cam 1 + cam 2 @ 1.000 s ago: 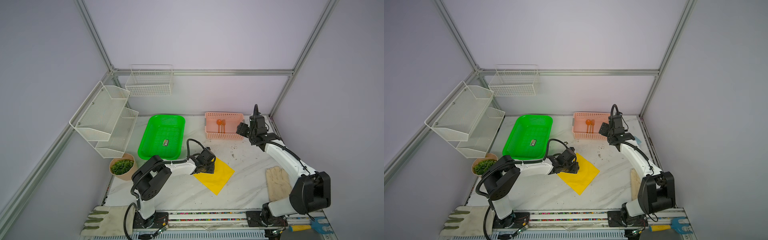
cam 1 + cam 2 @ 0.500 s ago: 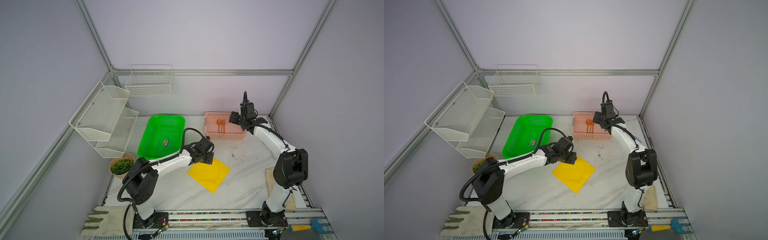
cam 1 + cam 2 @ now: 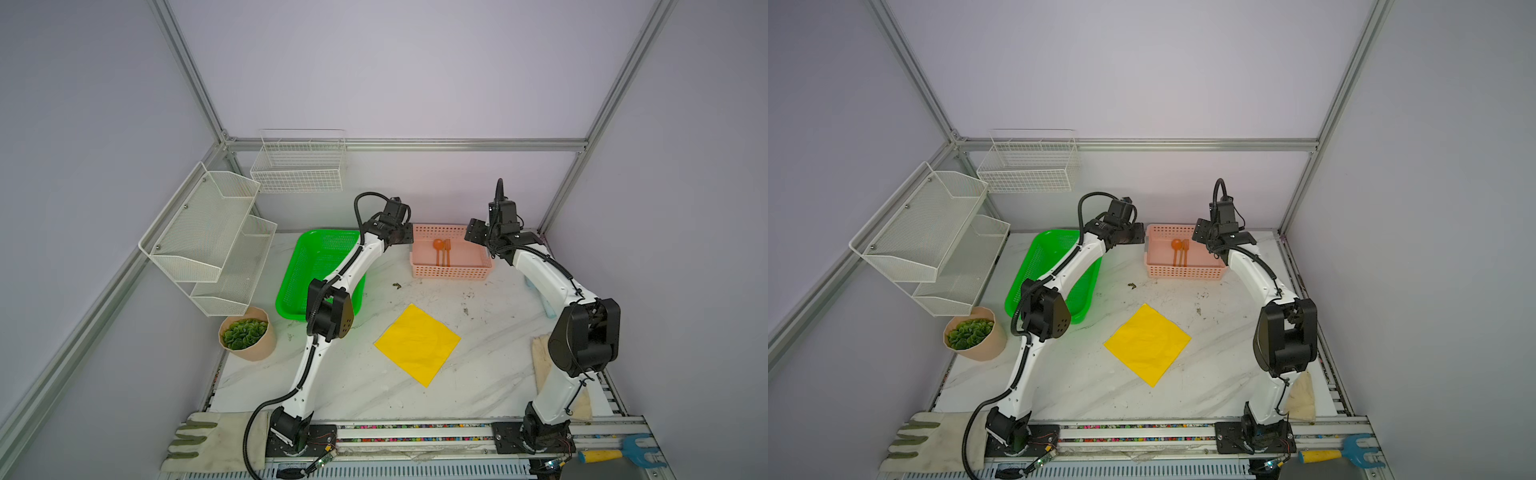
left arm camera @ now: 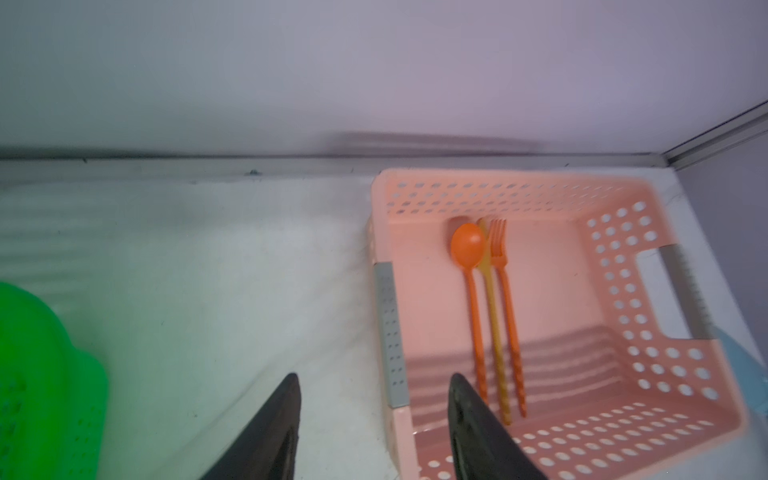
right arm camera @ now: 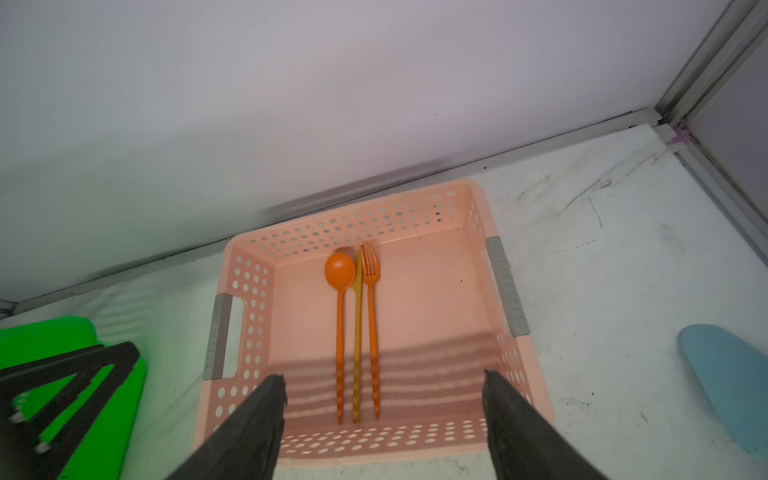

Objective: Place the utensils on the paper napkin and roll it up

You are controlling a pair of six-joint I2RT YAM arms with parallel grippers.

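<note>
Your left end effector [image 4: 374, 378] is hovering at the pink basket's [image 3: 451, 272] left rim with its jaws apart, gripping nothing. Your right end effector [image 5: 383, 376] is hanging over the basket's right end, jaws wide, also empty. The spoon [image 5: 340, 270] and fork [image 5: 370, 266] are lying side by side inside, with a yellowish knife [image 5: 357, 332] between them, its tip partly hiding behind the spoon. The napkin [image 3: 417, 344] is lying flat mid-desk [image 3: 478, 382], well apart from the basket, with bare marble around it. Both arms are stretching toward the back wall.
</note>
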